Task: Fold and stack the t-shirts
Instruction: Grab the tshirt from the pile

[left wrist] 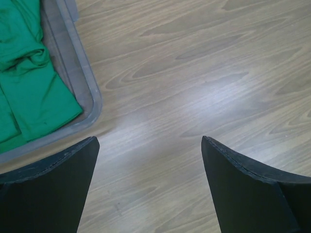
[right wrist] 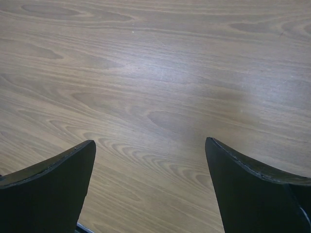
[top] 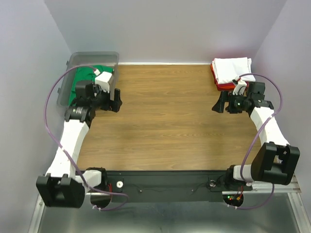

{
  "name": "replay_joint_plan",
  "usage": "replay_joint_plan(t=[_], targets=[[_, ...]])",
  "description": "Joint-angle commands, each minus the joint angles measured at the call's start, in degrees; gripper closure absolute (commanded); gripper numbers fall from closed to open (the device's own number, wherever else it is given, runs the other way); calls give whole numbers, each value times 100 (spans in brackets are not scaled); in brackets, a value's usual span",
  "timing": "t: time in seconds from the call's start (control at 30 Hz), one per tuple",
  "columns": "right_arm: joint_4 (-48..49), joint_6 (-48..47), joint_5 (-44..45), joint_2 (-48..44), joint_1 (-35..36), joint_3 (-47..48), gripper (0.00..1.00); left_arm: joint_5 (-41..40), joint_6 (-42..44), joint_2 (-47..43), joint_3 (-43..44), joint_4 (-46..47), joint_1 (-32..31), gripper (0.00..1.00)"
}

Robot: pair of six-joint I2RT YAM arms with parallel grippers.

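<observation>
Lying in grey bin (left wrist: 70, 63): green t-shirt (left wrist: 29, 97)

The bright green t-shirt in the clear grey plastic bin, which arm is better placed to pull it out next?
Left. The left gripper hangs open beside the clear grey plastic bin holding the bright green t-shirt; the right gripper sits across the wooden table by the folded white t-shirt.

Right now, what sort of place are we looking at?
Probably a robot test cell: plain walls box in a wood table, a left arm and right arm are bolted at its edge, and a green shirt lies in a bin, others in a folded stack.
</observation>
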Motion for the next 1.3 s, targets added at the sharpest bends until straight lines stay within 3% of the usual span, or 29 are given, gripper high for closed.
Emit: replay_joint_plan(t=[0.0, 0.17, 0.27, 0.37, 0.53, 0.7, 1.0, 1.03, 1.13, 1.17, 1.23, 1.27], targets=[[114, 75, -67, 89, 2, 151, 0, 178, 66, 859, 1279, -252, 283, 1], [105, 102, -41, 116, 10, 230, 0, -5, 364, 2039, 2688, -482, 618, 1], [105, 137, -76, 168, 11, 265, 0, -444, 435, 3336, 3716, -885, 934, 1], [105, 154, -155, 282, 11, 309, 0, -340, 435, 4540, 5330, -1412, 1311, 1], [114, 49, -94, 590, 11, 301, 0, -349, 715, 6010, 6677, -1370, 1541, 1], [114, 23, -41, 740, 11, 292, 0, -551, 778, 7023, 7505, -1248, 1550, 1], [105, -30, 187, 977, 11, 415, 0, -938, 769, 8131, 7534, -975, 1638, 3], [105, -21, 187, 986, 11, 423, 0, -938, 769, 8149, 7490, -966, 1655, 7], [105, -21, 170, 1021, 11, 450, 0, -885, 804, 8158, 7454, -966, 1699, 36], [105, -21, 161, 1030, 11, 450, 0, -807, 822, 8124, 7454, -966, 1699, 54], [105, -21, 135, 986, 11, 432, 0, -745, 892, 7913, 7454, -966, 1700, 72], [105, -12, 109, 986, 11, 424, 0, -701, 901, 7799, 7437, -957, 1708, 88]])
